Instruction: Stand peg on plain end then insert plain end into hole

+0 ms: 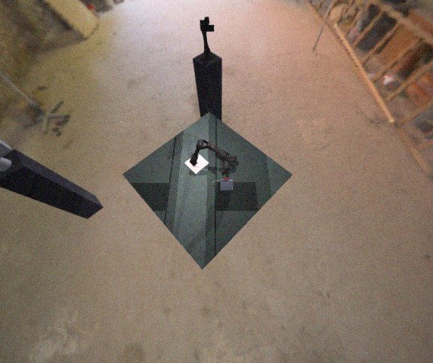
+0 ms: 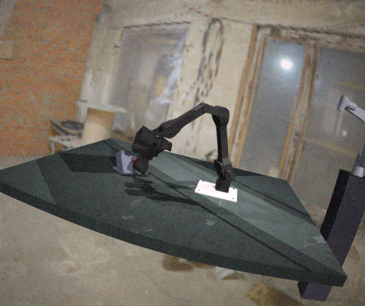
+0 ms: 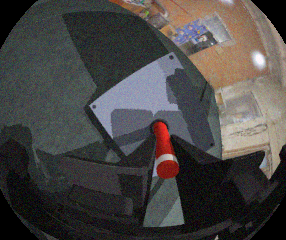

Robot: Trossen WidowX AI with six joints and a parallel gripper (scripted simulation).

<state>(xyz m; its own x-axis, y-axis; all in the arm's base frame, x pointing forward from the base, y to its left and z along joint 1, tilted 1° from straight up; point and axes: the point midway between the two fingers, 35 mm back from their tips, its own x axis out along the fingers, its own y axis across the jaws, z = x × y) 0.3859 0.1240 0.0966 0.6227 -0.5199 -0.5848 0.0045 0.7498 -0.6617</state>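
The red peg (image 1: 226, 178) (image 2: 133, 161) (image 3: 162, 141) has a white band near the end that faces the wrist camera. My gripper (image 1: 227, 174) (image 2: 137, 164) (image 3: 162, 139) is shut on the peg, with a dark finger on each side of it. The sloped panel (image 1: 226, 185) (image 2: 122, 162) (image 3: 138, 87) is pale grey-blue. In the wrist view the peg's plain end meets the dark ring of the hole (image 3: 153, 122) and is hidden there. The peg looks roughly in line with the hole; how deep it sits cannot be told.
The arm stands on a white base plate (image 1: 202, 166) (image 2: 205, 190) on the dark green table (image 1: 193, 230) (image 2: 176, 224). Shadows of the arm fall on the panel face and table. Two dark pedestals (image 1: 208, 84) (image 1: 48, 187) carrying other arms stand beyond the table's edges.
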